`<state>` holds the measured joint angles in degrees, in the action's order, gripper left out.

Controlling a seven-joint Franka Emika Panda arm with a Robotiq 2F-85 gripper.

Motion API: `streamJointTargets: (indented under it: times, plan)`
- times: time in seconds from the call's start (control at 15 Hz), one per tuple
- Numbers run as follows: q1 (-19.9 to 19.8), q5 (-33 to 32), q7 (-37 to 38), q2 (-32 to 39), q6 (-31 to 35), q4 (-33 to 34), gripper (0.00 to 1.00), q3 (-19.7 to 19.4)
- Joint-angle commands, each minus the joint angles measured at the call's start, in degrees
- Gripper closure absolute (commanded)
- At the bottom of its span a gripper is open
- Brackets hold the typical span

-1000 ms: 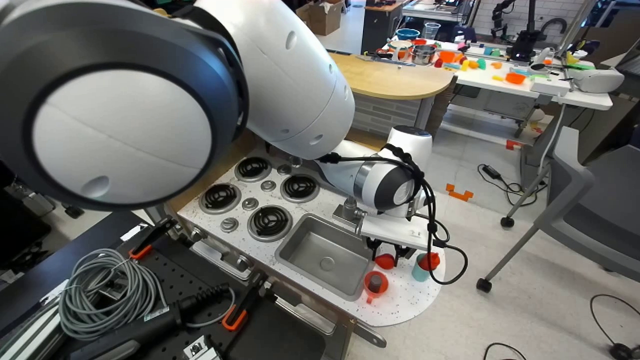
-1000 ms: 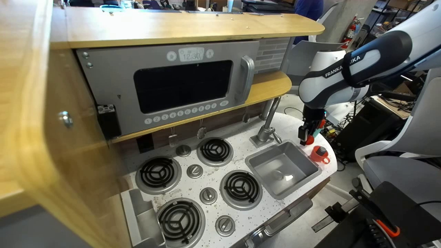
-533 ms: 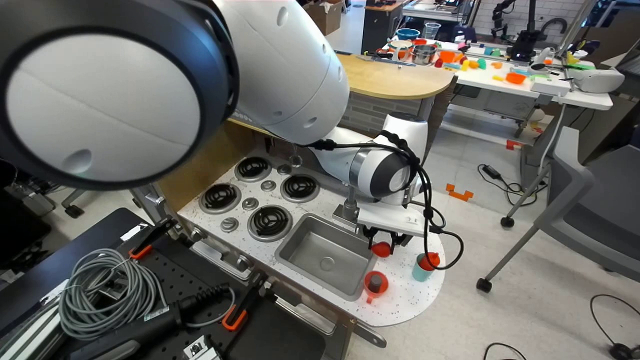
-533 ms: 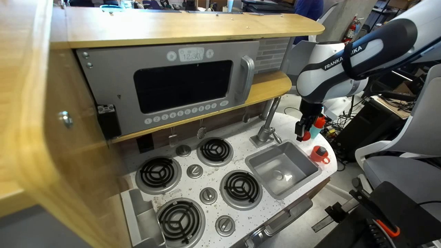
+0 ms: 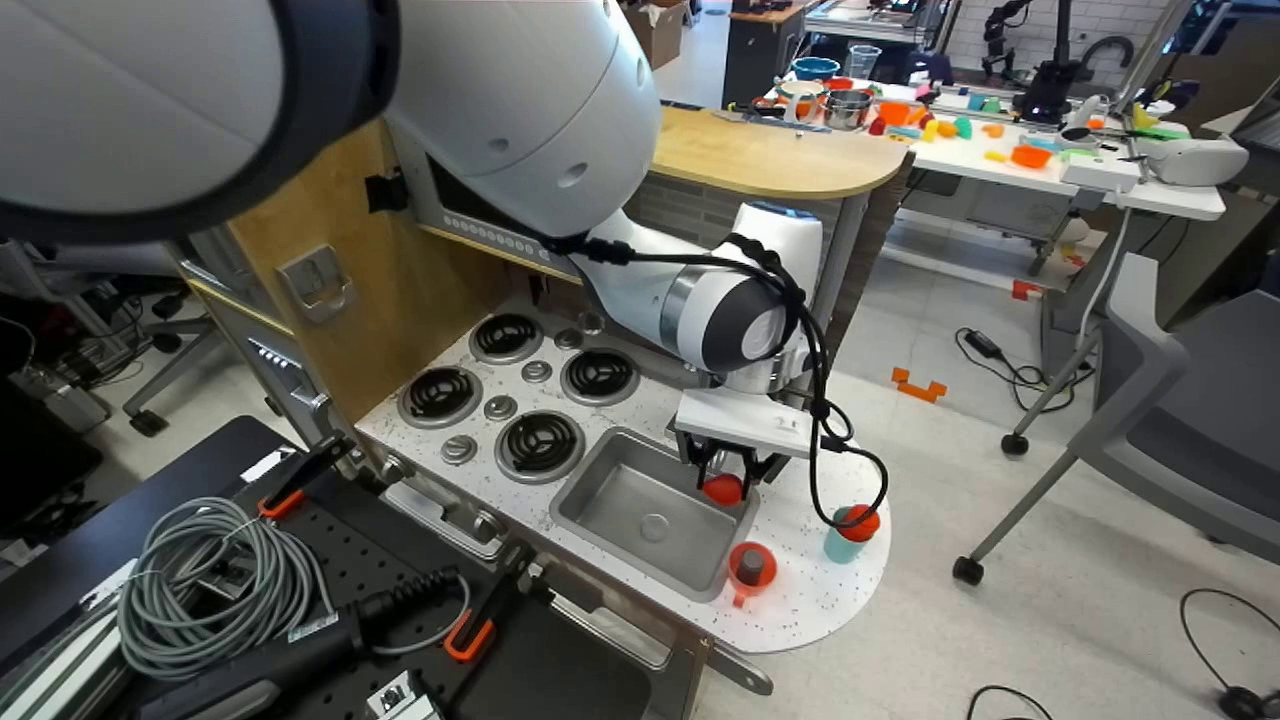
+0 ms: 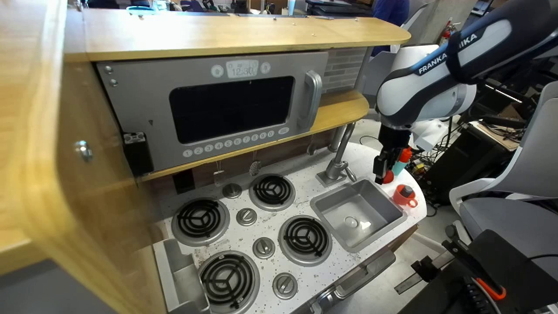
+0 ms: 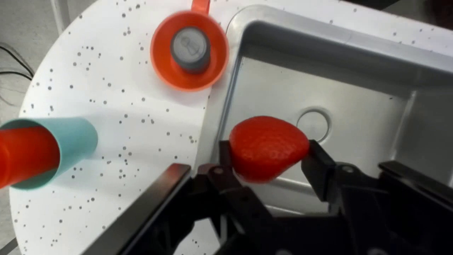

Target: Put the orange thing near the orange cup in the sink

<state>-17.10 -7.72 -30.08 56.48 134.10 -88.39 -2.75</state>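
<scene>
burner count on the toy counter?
4. In an exterior view: top burner, left burner, bottom burner, right burner, the last nearest the sink. Both exterior views show four; no sign of a hidden one.

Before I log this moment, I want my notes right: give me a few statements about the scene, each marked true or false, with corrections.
1. The orange cup stands outside the sink. True.
2. The jaws are empty. False: they hold the red lump.
3. The turquoise cup holds a red object. True.
4. The orange cup has nothing inside. False: it contains a grey object.
5. The faucet stands beside the sink. True.
</scene>
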Motion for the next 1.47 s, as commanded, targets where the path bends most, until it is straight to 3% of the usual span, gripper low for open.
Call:
streamJointTargets:
  times: [0.0,0.6,1.0,1.4]
  plan:
    - [-1.0,-1.0,0.6,-8.2,2.3,-12.0,0.72,-0.9]
    - [3.9,-5.1,1.9,-17.3,12.8,-27.4,0.72,-1.5]
    - [9.0,-12.4,-0.8,-15.6,14.7,-28.3,0.72,-0.6]
    - [8.5,-16.5,-7.7,-13.4,15.4,-27.4,0.72,0.2]
